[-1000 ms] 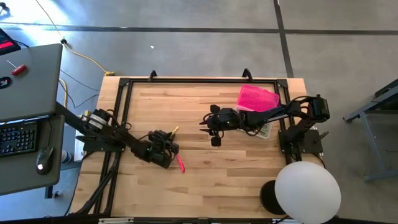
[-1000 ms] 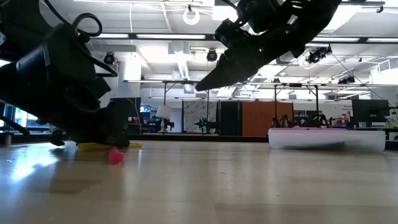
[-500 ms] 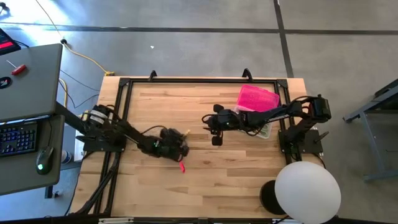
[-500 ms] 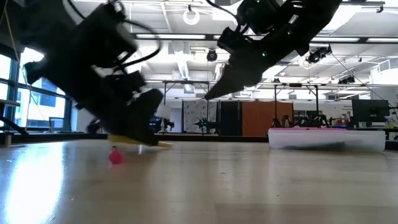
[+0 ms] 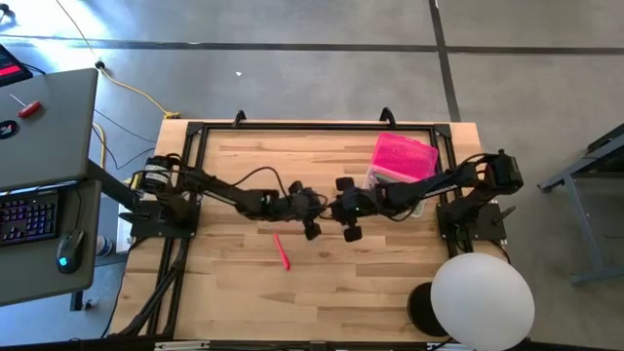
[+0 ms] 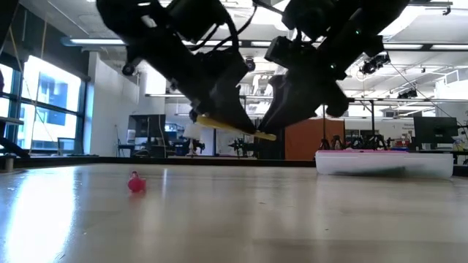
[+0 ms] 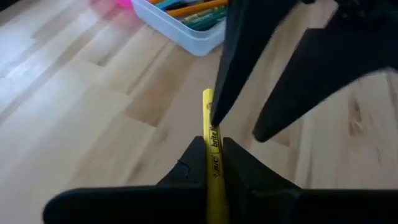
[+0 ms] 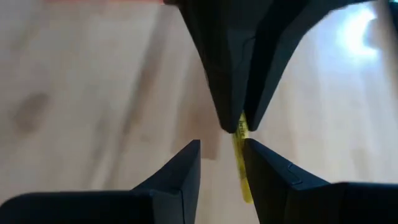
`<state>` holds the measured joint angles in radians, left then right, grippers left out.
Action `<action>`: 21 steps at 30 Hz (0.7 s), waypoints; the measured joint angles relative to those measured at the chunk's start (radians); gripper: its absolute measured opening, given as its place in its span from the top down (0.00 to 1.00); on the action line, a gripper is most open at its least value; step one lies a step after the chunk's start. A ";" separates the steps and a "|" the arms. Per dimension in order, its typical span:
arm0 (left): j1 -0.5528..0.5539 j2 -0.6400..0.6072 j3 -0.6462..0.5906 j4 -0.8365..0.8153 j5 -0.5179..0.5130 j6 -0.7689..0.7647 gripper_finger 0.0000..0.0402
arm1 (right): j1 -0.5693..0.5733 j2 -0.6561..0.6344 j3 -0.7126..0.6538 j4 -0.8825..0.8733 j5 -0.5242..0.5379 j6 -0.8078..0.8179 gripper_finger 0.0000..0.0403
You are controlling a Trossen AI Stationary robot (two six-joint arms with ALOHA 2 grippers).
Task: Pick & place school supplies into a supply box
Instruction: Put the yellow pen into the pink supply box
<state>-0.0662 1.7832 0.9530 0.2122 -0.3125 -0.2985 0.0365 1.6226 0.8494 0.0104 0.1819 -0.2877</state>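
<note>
My left gripper (image 5: 322,207) is shut on a yellow pen (image 6: 238,127), held in the air over the table's middle. My right gripper (image 5: 341,209) faces it, open. Its fingers (image 7: 239,68) stand on either side of the pen's free end (image 8: 241,171); I cannot tell whether they touch it. A pink pen (image 5: 281,251) lies flat on the table nearer the front edge. The clear supply box (image 5: 416,202) stands at the right with several pens inside (image 7: 193,11). Its pink lid (image 5: 403,156) lies behind it. My left gripper pinches the yellow pen's barrel (image 7: 214,144) between its two fingers. The fingers come slanting down from the table's left and run roughly along the pen, which sticks out ahead of them. The pen is lifted clear, nearly level, its free end (image 6: 269,135) a little lower.
A black frame (image 5: 312,127) runs around the wooden table top. Bare wood lies along the front and far left. A desk with a keyboard (image 5: 27,216) stands left of the table. A white round lamp (image 5: 483,300) overlaps the near right corner.
My left gripper has risen from the table's left part with the yellow pen and swung toward the right, up to my right gripper, rolling its wrist on the way. The pen, flat on the wood a second ago, now hangs clear. My right gripper has tipped slightly.
</note>
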 joint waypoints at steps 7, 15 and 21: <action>0.009 0.002 0.049 -0.035 0.034 0.028 0.87 | 0.022 0.000 0.000 -0.008 0.062 -0.034 0.74; 0.008 0.002 0.130 -0.073 0.056 0.070 0.88 | 0.020 0.000 0.000 -0.005 0.057 -0.032 0.75; 0.007 0.002 0.142 -0.188 0.046 0.067 0.86 | 0.031 0.001 0.000 -0.019 0.107 -0.028 0.79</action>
<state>-0.0589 1.7847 1.0955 0.0243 -0.2661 -0.2318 0.0679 1.6234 0.8494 -0.0086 0.2889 -0.3153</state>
